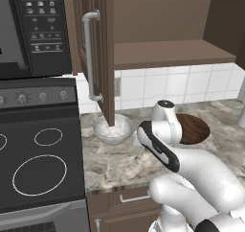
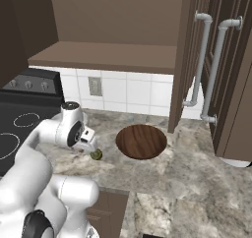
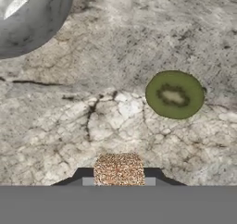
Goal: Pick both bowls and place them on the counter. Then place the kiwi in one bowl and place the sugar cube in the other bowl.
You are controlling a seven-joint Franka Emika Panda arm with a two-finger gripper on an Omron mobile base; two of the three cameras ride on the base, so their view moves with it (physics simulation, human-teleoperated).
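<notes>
Jaws closed on the sugar cube (image 3: 119,169), held between the gripper (image 3: 119,181) tips. The kiwi (image 3: 174,94) lies on the counter (image 3: 115,56) nearby, not yet bowled. Marbled bowl (image 1: 113,129) sits near the stove, wooden bowl (image 2: 141,141) further along. We judge: keep grip firm, centre over the marbled bowl, release low.

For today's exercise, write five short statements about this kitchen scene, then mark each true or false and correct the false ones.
1. Both bowls stand on the counter. True.
2. The kiwi lies inside the wooden bowl. False: it lies on the counter, outside both bowls.
3. The gripper holds the sugar cube. True.
4. The marbled bowl sits on the stovetop. False: it sits on the counter.
5. The upper cabinet door is shut. False: it stands open.
</notes>
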